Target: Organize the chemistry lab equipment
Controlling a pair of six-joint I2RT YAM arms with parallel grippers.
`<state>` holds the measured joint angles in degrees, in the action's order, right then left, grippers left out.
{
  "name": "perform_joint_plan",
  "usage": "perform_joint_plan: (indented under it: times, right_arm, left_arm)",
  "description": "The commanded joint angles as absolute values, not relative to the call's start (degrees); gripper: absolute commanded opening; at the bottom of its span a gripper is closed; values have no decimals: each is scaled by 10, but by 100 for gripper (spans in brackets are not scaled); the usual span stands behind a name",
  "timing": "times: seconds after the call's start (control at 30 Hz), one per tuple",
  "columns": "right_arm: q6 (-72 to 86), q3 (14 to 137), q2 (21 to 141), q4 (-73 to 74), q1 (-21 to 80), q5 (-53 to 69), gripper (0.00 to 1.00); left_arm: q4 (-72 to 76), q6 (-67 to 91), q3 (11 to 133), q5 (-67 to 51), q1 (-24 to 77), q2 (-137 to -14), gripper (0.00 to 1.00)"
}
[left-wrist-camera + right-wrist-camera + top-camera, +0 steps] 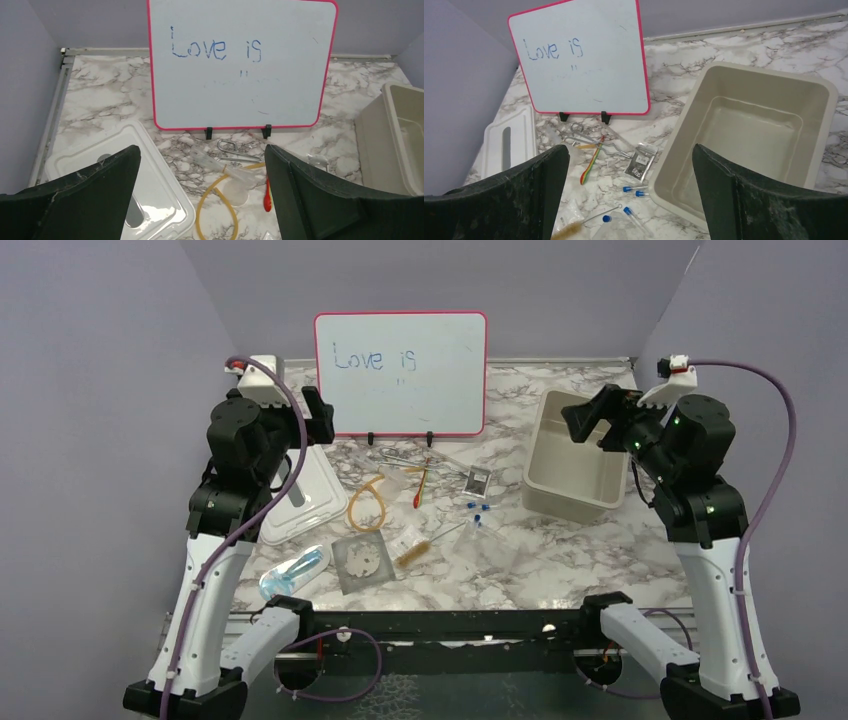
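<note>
On the marble-patterned table lie one amber rubber tubing loop, one red-tipped dropper, one bristle brush, one grey square gauze mat and four tiny blue-capped tubes, all between the flat white lid and the beige plastic bin. The red-framed whiteboard behind them reads "Love is". The left pincer and the right pincer are both released wide, grasping nothing.

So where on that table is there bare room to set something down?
Bare tabletop lies in front of the beige bin, toward the near edge, and at the back left between the wall and the whiteboard. The bin itself is empty. The middle is crowded: tubing loop, dropper, gauze mat, brush.
</note>
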<state>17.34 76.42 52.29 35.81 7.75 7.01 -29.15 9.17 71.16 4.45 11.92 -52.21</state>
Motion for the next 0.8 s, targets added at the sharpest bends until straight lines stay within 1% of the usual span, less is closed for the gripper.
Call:
perform_joint_plan:
  times: [0.0, 0.27, 0.4, 0.57, 0.63, 0.7, 0.77]
  right_arm:
    - [172, 737, 496, 318, 82, 98, 98]
    - [171, 671, 494, 279, 84, 158, 99]
    - [173, 651, 526, 246, 84, 235, 94]
    - [205, 628, 584, 174, 89, 340, 86]
    - [216, 617, 605, 148, 106, 344, 83]
    - [216, 615, 626, 139, 136, 318, 82]
    - [214, 617, 648, 131, 166, 284, 82]
  left_arm:
    - [-254, 113, 696, -50, 109, -502, 97]
    - [-206, 166, 612, -108, 104, -463, 99]
    - [-143, 195, 550, -142, 104, -449, 99]
    - [-57, 244, 475, -204, 103, -477, 99]
    - [-29, 266, 444, -207, 103, -501, 99]
    - [-20, 276, 430, -213, 104, -539, 98]
    - [-33, 279, 429, -178, 108, -577, 95]
